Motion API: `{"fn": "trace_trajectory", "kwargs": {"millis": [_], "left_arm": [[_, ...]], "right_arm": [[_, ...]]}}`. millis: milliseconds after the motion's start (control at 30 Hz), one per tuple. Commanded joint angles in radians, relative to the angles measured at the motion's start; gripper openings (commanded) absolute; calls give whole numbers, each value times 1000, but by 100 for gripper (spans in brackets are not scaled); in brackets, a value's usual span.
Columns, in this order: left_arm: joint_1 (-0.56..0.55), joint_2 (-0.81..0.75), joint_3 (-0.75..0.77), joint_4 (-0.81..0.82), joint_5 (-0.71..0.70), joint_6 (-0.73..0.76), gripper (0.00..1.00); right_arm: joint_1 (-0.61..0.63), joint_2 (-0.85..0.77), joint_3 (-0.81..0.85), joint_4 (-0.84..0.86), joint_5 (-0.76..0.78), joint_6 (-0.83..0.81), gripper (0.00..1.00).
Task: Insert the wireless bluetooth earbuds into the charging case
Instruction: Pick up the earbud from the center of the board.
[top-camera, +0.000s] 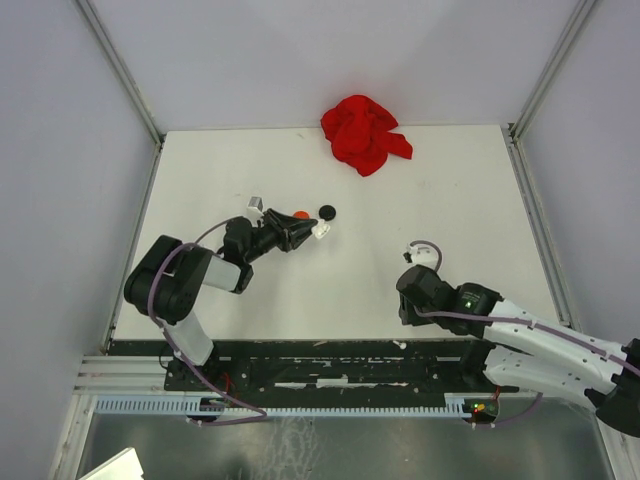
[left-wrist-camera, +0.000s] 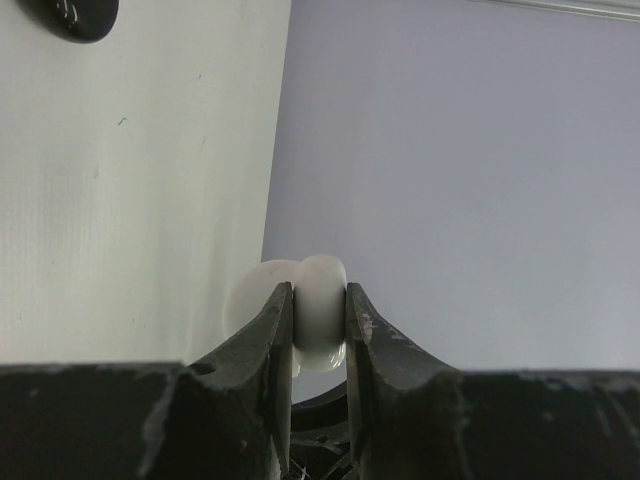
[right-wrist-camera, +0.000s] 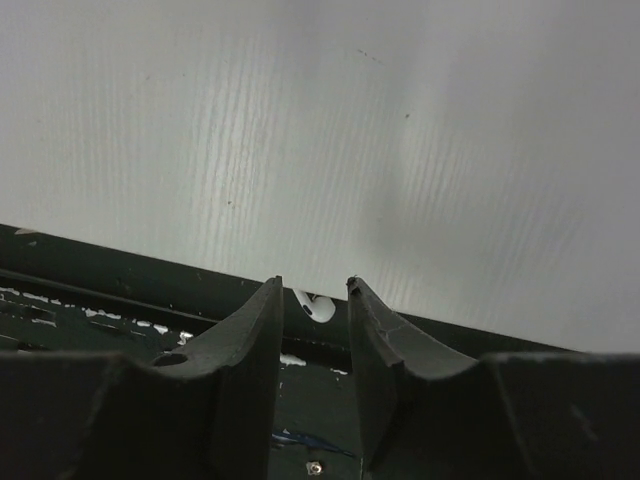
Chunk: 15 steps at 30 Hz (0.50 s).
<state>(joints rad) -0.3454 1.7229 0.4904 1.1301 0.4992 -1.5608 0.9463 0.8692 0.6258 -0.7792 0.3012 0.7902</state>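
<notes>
Our left gripper (left-wrist-camera: 318, 288) clenches a white rounded piece (left-wrist-camera: 322, 270), probably the case; our right gripper (right-wrist-camera: 315, 286) stands parted above a white earbud (right-wrist-camera: 318, 307), next to be pinched.

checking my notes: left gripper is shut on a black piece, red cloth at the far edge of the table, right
Not quite: the left gripper is shut on a white piece, not black, as the left wrist view shows. The red cloth part holds.

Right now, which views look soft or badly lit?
Top external view: even light, sharp red crumpled cloth. Left wrist view: the white rounded plastic piece is glary and soft. Right wrist view: dark near fingers, faint shadow on the white table.
</notes>
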Motion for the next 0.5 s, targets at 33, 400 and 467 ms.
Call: {"fn": "trace_trajectory", "kwargs": {"millis": [33, 400, 467], "left_arm": [[-9, -32, -25, 82, 2, 38, 3], [-10, -55, -48, 73, -6, 50, 3], [-10, -58, -50, 71, -8, 53, 3]], "right_arm": [[79, 25, -8, -70, 59, 163, 41], [225, 39, -84, -50, 46, 271, 43], [246, 56, -97, -28, 50, 284, 44]]}}
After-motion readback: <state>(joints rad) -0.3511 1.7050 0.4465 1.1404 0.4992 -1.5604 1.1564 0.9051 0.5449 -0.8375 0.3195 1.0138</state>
